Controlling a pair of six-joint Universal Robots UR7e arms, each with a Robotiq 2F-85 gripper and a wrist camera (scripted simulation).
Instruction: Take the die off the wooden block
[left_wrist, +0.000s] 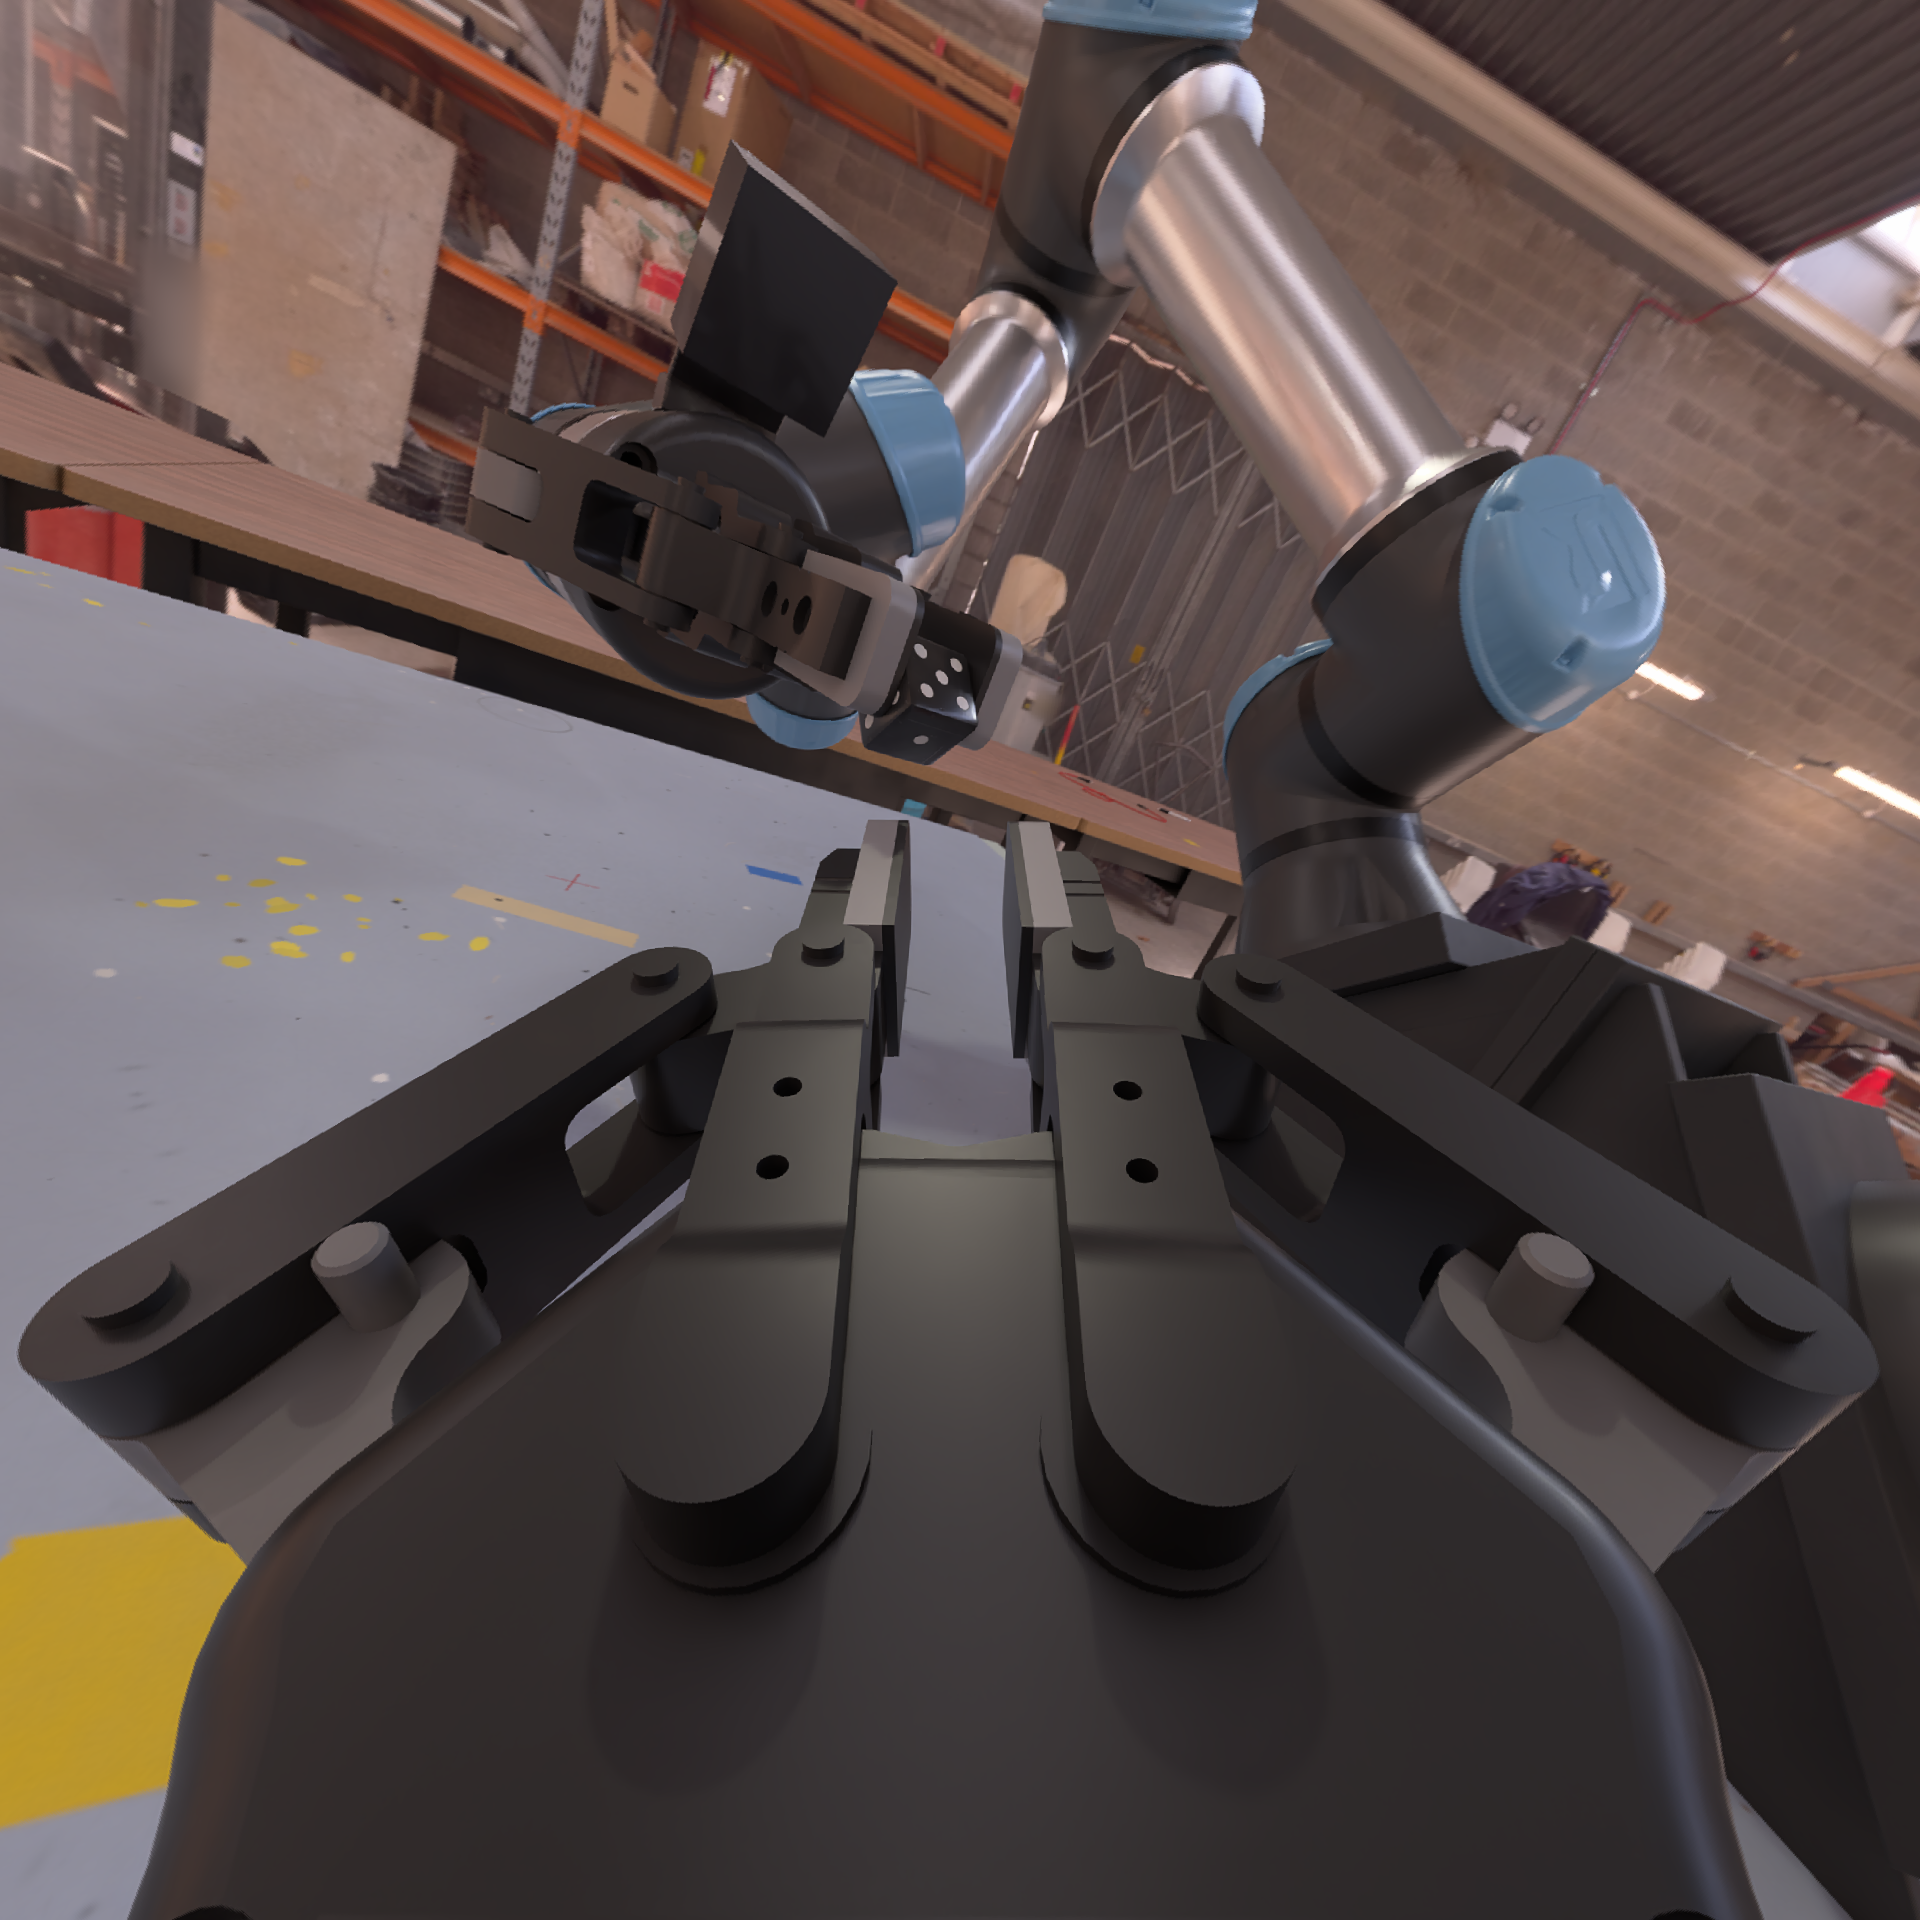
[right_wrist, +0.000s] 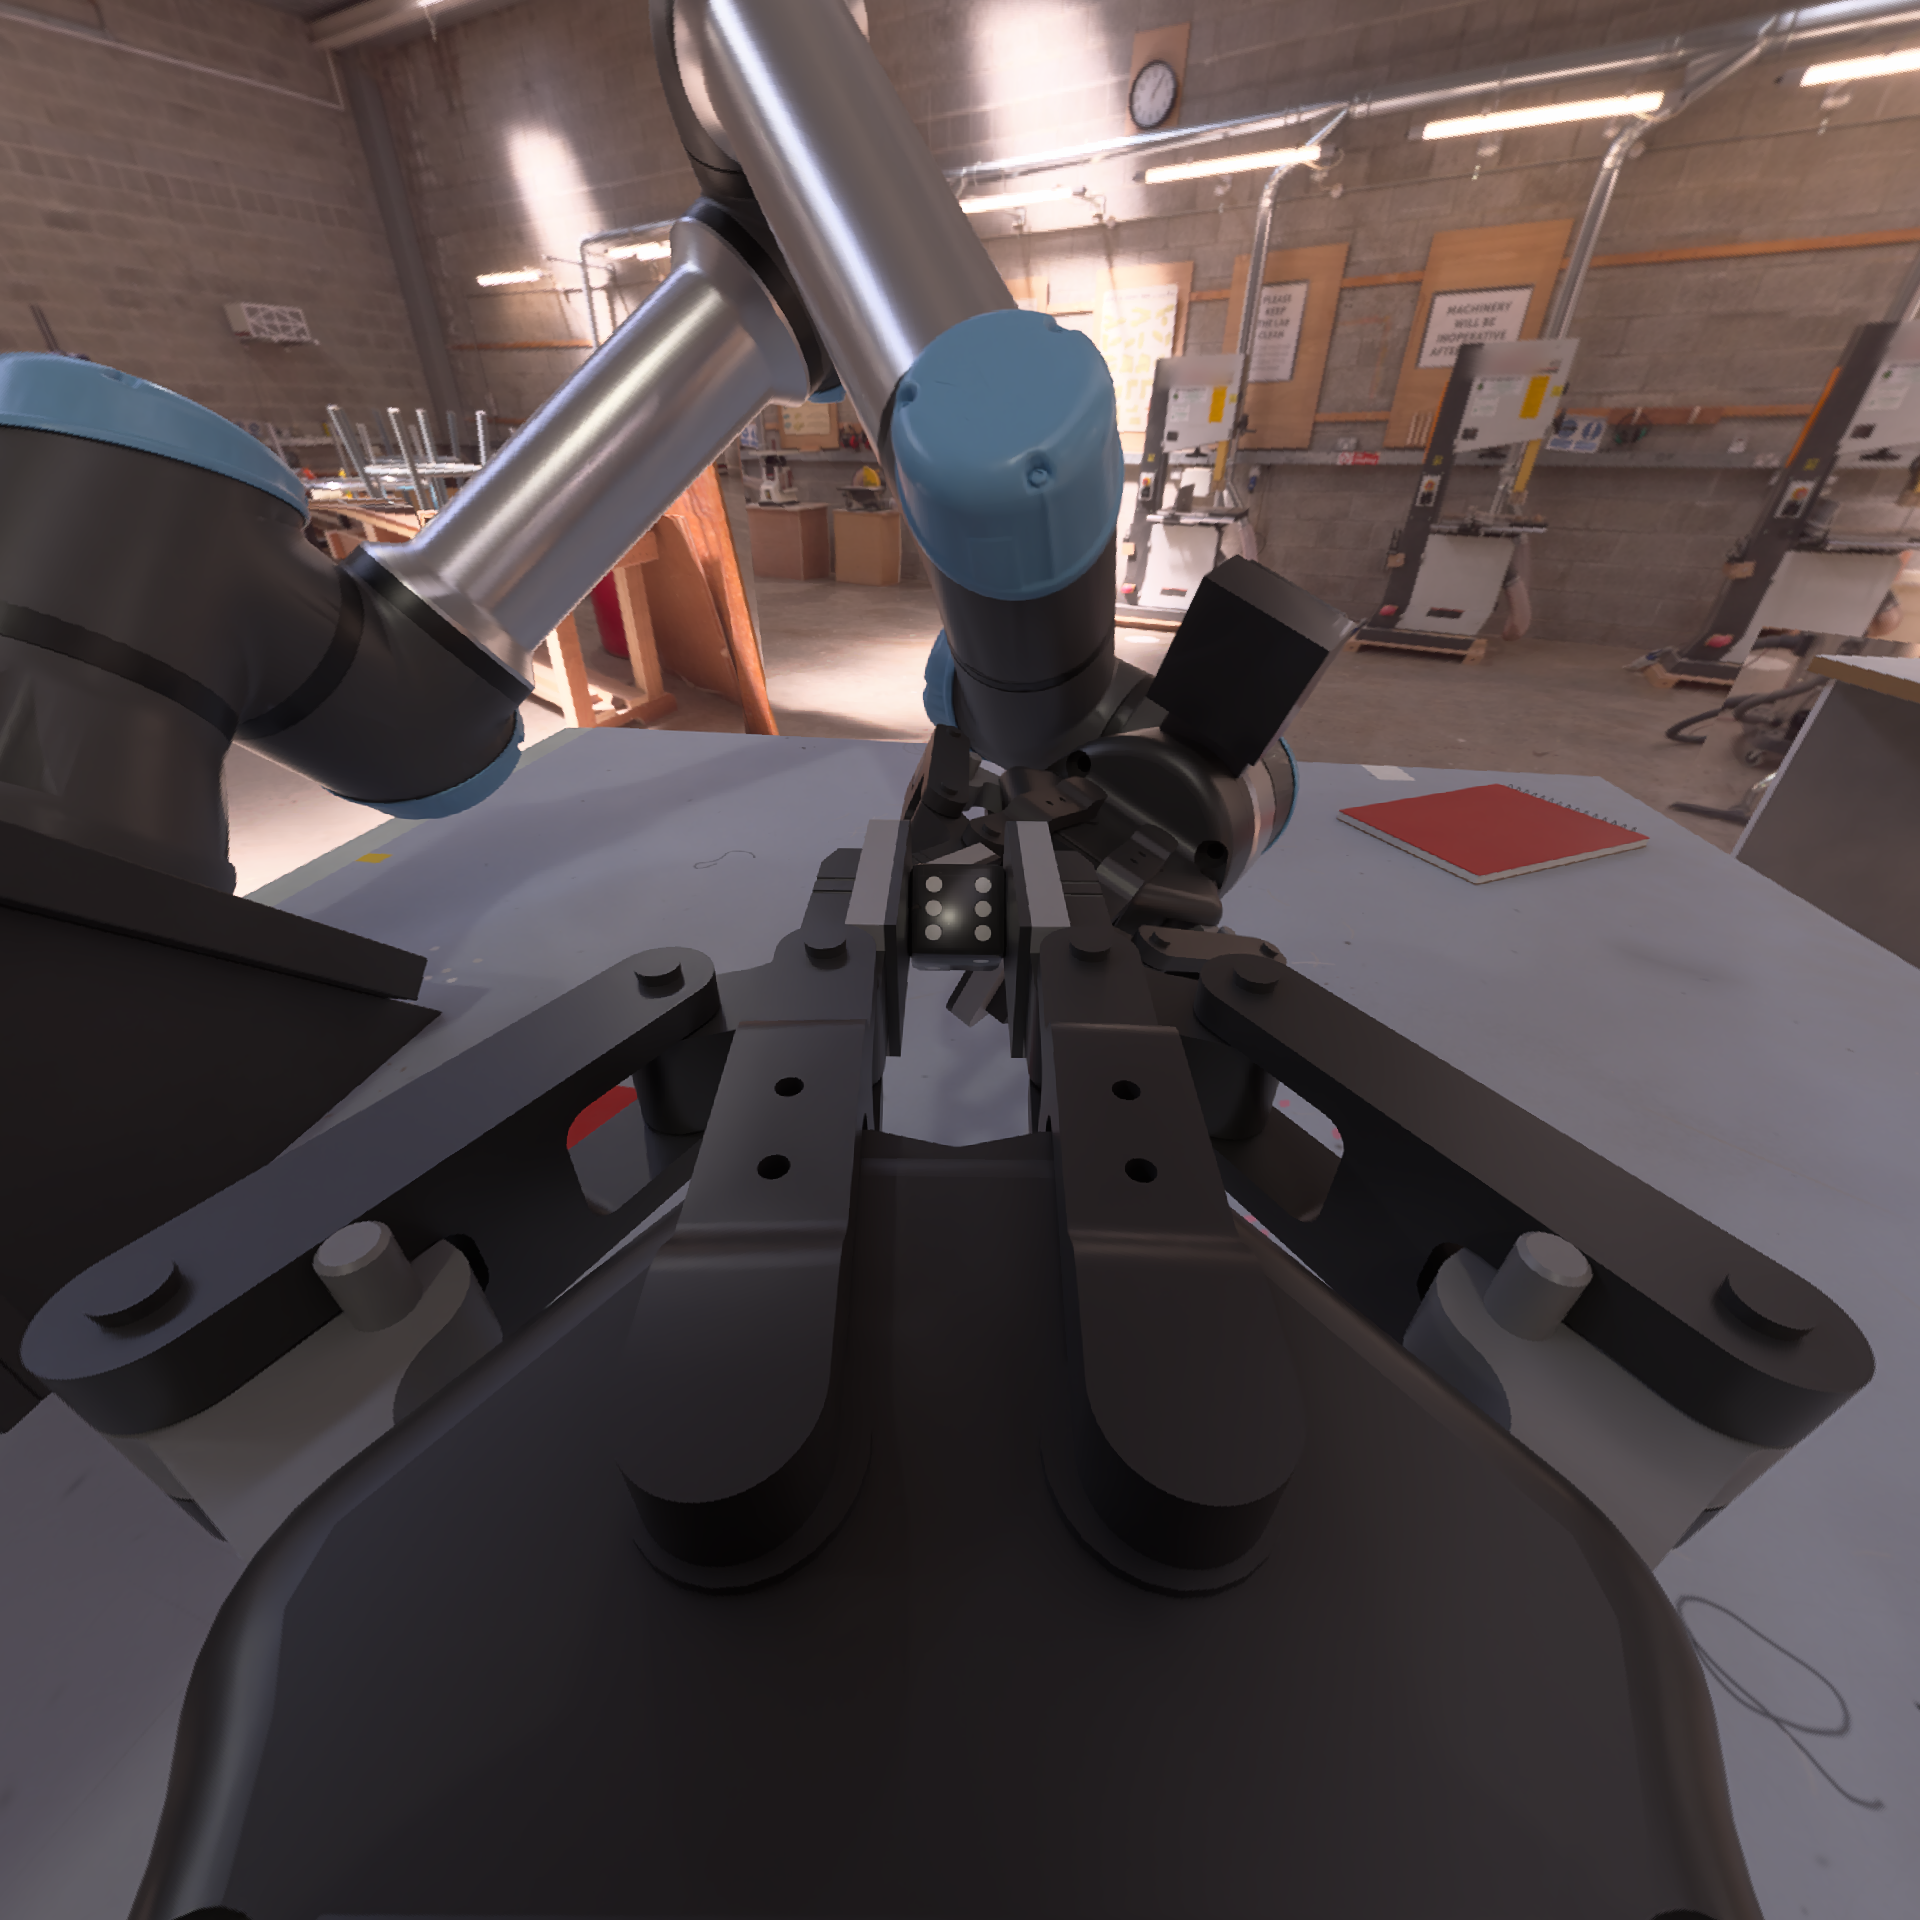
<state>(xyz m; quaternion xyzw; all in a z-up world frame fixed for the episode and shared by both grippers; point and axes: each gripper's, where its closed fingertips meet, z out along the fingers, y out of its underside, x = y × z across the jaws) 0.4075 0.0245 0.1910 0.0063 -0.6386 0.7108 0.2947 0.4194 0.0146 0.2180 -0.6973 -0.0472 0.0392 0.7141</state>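
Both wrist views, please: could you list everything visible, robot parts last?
die: one, black with white pips, held off the table
notebook: one, red, flat on the table's far right
table: one, grey, with yellow paint spots in the left wrist view
wooden block: none visible
right gripper: one, dark, shut on the die
left gripper: one, dark, fingers close together, a gap between them, holding nothing

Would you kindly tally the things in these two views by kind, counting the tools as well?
Dice: 1, black die held off the table
Notebooks: 1, red notebook
Tools: 2, right tool and left tool
Total: 4
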